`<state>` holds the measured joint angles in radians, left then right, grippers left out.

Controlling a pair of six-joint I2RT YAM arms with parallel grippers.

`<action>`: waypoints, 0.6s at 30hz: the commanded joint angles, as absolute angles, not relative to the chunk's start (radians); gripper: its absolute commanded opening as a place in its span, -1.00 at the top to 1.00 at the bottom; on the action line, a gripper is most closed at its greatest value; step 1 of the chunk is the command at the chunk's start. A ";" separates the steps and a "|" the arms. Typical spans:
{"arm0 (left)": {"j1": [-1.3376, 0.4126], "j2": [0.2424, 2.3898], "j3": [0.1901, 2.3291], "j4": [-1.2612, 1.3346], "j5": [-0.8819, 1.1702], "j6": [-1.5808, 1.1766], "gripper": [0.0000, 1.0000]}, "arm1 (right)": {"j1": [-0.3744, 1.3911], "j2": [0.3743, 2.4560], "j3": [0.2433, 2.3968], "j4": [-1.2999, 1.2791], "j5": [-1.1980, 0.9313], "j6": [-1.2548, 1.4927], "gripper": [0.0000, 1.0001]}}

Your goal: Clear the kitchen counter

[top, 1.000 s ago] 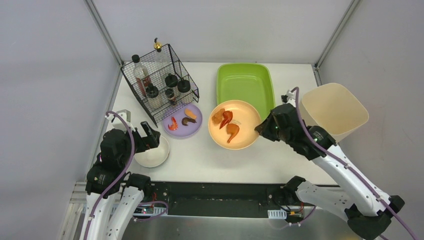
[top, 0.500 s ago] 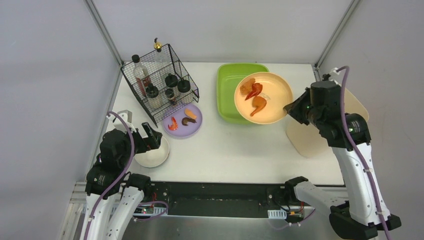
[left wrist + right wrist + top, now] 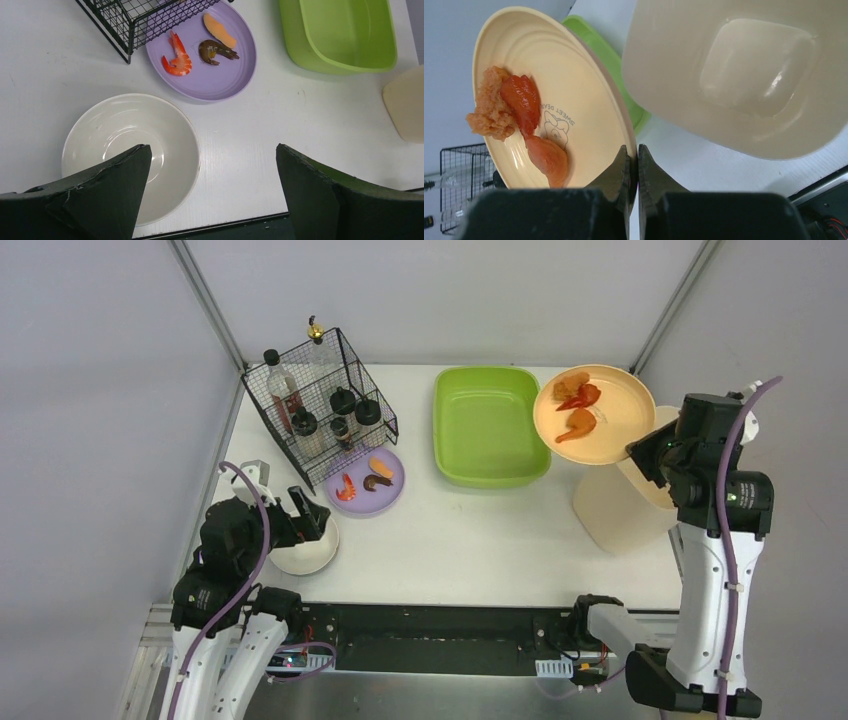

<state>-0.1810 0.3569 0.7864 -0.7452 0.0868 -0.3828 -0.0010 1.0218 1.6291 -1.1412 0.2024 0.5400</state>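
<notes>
Flat white matte kitchen counter [image 3: 480, 540], grey-railed

Right fingers [image 3: 622, 172] pinched, left fingers [image 3: 107, 185] spread

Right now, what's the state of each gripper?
Left gripper: open, holding nothing.
Right gripper: shut on the rim of the orange plate.

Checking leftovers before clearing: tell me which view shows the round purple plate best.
The left wrist view: the round purple plate is close and sharp, its three food pieces distinct. The top external view shows it small beside the black wire rack. The right wrist view misses it.
</notes>
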 commanded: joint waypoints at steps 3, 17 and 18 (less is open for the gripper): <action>-0.172 0.369 0.785 -0.709 0.154 -0.392 -0.99 | -0.126 1.004 1.692 -1.129 0.243 0.617 1.00; -0.182 0.338 0.782 -0.707 0.170 -0.391 -0.99 | -0.167 1.038 1.794 -1.281 0.520 0.759 1.00; -0.185 0.338 0.782 -0.707 0.169 -0.391 -0.99 | -0.167 1.039 1.790 -1.289 0.537 0.767 1.00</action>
<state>-0.1818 0.3462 0.7864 -0.7387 0.1528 -0.3824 -0.1585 1.0359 1.7527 -1.2720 0.4271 0.6907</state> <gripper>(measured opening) 0.995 0.034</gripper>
